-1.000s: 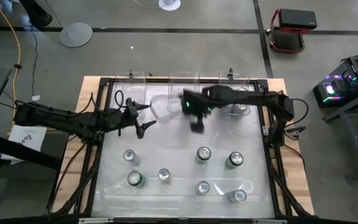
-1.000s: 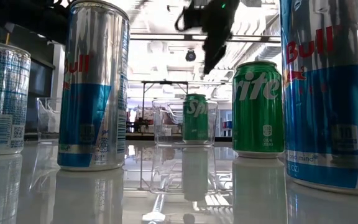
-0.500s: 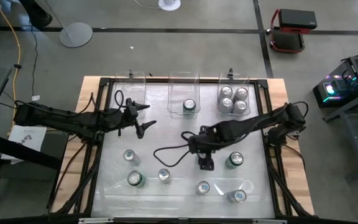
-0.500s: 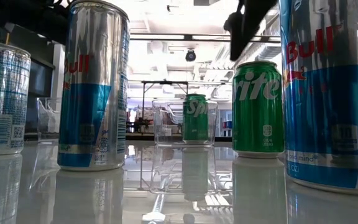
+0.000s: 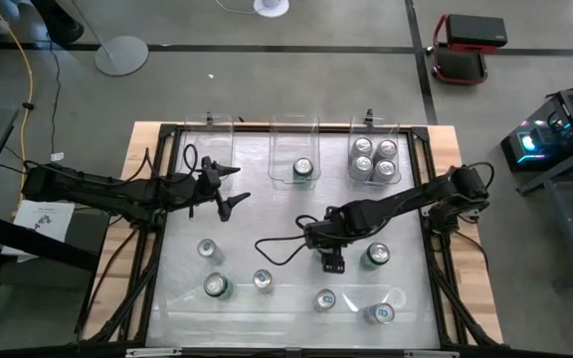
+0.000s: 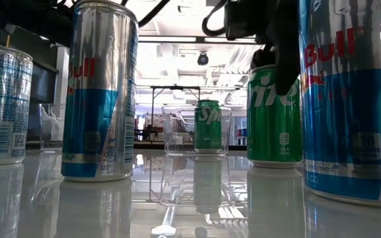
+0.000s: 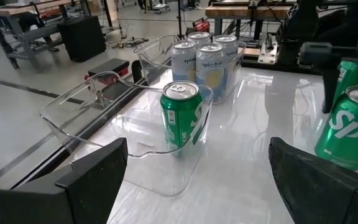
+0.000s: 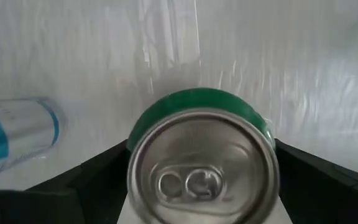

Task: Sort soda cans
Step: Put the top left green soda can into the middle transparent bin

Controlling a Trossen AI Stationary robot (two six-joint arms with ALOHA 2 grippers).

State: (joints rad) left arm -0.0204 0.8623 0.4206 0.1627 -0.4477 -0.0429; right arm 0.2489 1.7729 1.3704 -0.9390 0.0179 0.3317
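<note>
My right gripper (image 5: pixel 332 261) hangs open over the table's middle, pointing down. Its two fingers (image 8: pixel 73 183) stand on either side of an upright green can (image 8: pixel 202 168), apart from it. In the low view the gripper (image 6: pixel 280 46) comes down over that can (image 6: pixel 270 119). My left gripper (image 5: pixel 229 189) waits open above the table's left part. Several more cans stand upright on their bases near the table's near edge, among them a green one (image 5: pixel 374 257) and a silver and blue one (image 5: pixel 207 249).
Three clear bins stand along the far edge. The left one (image 5: pixel 212 134) holds nothing, the middle one (image 5: pixel 294 139) one green can (image 7: pixel 181 118), and the right one (image 5: pixel 376 144) several silver cans (image 7: pixel 207 59). A dark cable (image 5: pixel 277 249) loops beside my right gripper.
My right gripper has moved from the middle bin toward the near edge and come down around the green can at the table's middle. The green can in the middle bin has stayed in place.
</note>
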